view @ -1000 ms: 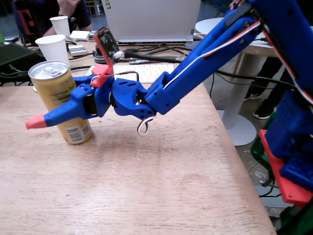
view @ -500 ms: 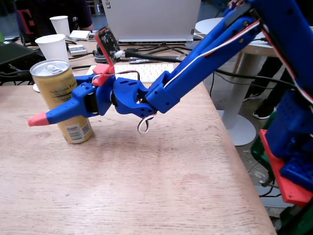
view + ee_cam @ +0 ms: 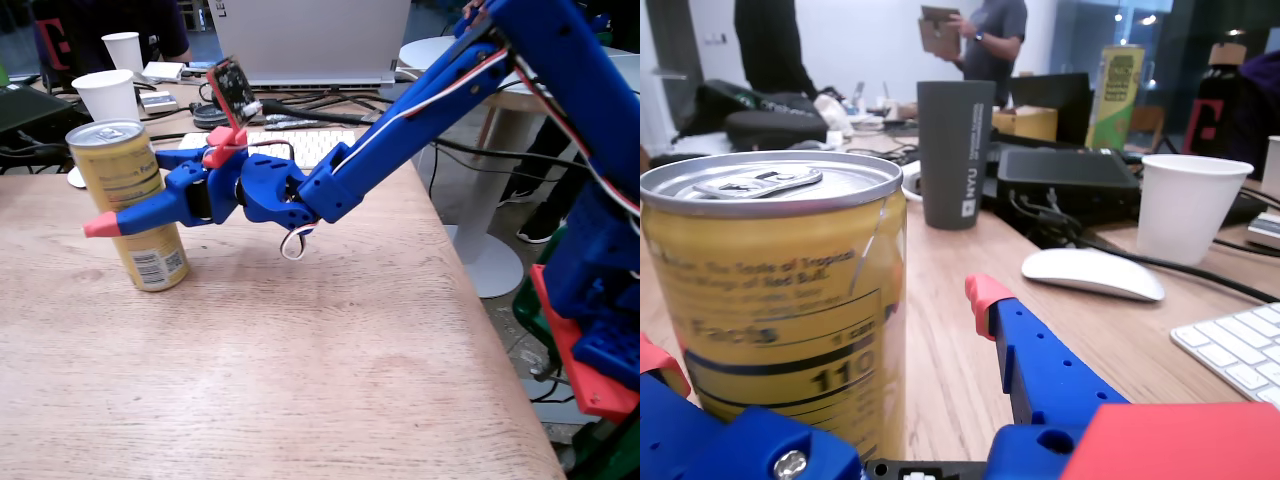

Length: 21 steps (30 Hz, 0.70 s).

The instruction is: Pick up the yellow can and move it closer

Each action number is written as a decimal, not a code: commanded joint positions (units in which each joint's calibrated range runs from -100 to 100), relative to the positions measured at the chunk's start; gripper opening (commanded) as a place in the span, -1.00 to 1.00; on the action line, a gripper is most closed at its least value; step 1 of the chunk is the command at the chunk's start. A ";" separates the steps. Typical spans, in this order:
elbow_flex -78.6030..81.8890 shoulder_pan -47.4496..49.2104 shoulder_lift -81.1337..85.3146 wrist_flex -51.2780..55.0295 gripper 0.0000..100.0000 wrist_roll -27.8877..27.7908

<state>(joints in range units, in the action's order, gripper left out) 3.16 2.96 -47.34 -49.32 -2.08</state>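
Fixed view shows my tool (image 3: 135, 188) spread open around the yellow can (image 3: 132, 203), which stands upright on the bench (image 3: 300, 380) near its far left corner, so I judge the grasp is next: close, lift, draw nearer.

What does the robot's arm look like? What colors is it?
The arm is bright blue plastic, built from chunky jointed pieces. Its gripper has two blue fingers with pinkish-red tips. Thin red, white and black wires run along the arm, and a white loop of cable hangs under the wrist. A small dark camera board rides on top. The base has a red plate.
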 commanded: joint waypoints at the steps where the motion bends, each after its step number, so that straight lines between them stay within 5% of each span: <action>1: -9.24 -0.59 -0.26 5.15 0.16 -0.15; 21: -9.90 1.61 -0.34 6.62 0.16 -0.10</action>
<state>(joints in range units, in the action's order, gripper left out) -3.79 3.99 -48.47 -43.02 -2.08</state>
